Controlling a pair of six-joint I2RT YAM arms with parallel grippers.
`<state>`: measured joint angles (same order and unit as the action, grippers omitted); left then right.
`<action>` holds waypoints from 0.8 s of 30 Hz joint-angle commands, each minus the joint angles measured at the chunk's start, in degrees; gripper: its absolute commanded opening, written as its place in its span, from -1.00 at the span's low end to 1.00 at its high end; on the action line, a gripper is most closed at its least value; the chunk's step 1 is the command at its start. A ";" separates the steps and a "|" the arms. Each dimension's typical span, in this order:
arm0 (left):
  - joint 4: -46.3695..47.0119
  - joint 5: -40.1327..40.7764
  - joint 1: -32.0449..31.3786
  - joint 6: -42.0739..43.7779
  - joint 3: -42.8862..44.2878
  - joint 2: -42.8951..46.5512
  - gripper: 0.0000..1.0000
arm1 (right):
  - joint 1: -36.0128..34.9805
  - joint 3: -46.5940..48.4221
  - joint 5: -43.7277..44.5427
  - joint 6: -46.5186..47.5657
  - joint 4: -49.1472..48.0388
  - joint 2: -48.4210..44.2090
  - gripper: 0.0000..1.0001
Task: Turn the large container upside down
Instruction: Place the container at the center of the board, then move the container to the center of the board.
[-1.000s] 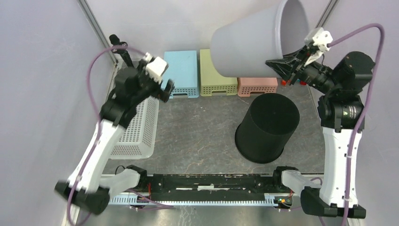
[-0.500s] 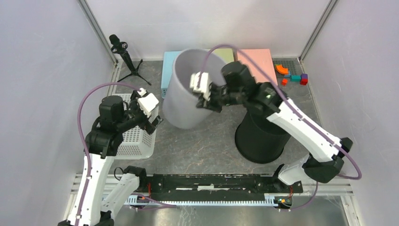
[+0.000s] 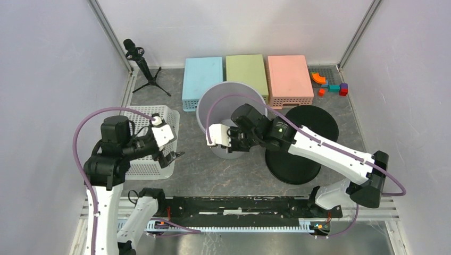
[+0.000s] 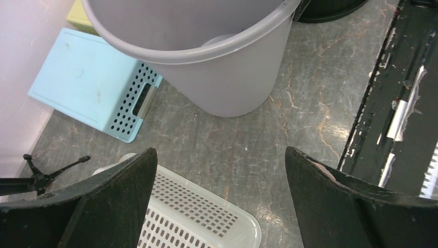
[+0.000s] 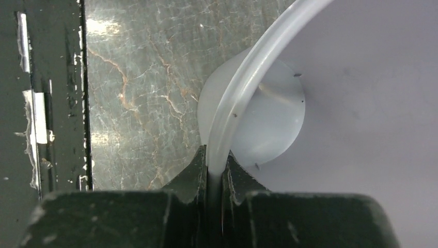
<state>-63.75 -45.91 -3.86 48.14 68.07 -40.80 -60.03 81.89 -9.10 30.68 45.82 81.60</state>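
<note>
So what's changed: a second ago the right gripper (image 3: 222, 139) had the grey container (image 3: 234, 101) hoisted up high toward 1 o'clock of the table, lying roughly on its side. Half a second ago it was swinging across the middle, tilted. Now it's down near the centre of the mat with its mouth facing up at the overhead camera, and from the left wrist view the base looks like it's sitting on the mat. To me that means the flip is essentially done; the container is right way up at the moment, so the rollover is behind us. The black container (image 3: 308, 122) at about 4 o'clock from it is bottom-up, touching or just beside it. I can't tell which. Grip-wise, the right wrist view is clear: the fingers (image 5: 193, 170) are clamped on the container's thin rim (image 5: 248, 82), one outside the wall and one inside, and the rim curves away from them toward 1 o'clock. From above, that pinch is at around 7 o'clock on the mouth. The left gripper (image 3: 171, 153) is out at 9 o'clock by the white basket (image 3: 170, 119), jaws spread wide and holding nothing — the container sits near it toward 12 o'clock in its own camera, not touching.
</note>
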 commanded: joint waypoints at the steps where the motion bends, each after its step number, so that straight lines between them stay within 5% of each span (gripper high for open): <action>1: -1.56 -3.46 0.81 3.45 -0.89 1.78 0.99 | -1.27 -1.77 0.67 3.26 -4.29 -3.30 -0.66; 10: 4.95 -1.79 1.55 -2.32 -5.16 4.21 0.99 | -1.34 0.72 4.97 7.47 -2.34 -9.53 0.49; 24: 7.79 -3.74 3.12 -4.71 -6.64 4.42 0.99 | 4.07 -21.47 18.71 16.05 -4.46 -36.58 0.81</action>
<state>-58.83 -47.13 -1.74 46.52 61.93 -36.47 -57.78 66.13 2.20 43.88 43.59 48.53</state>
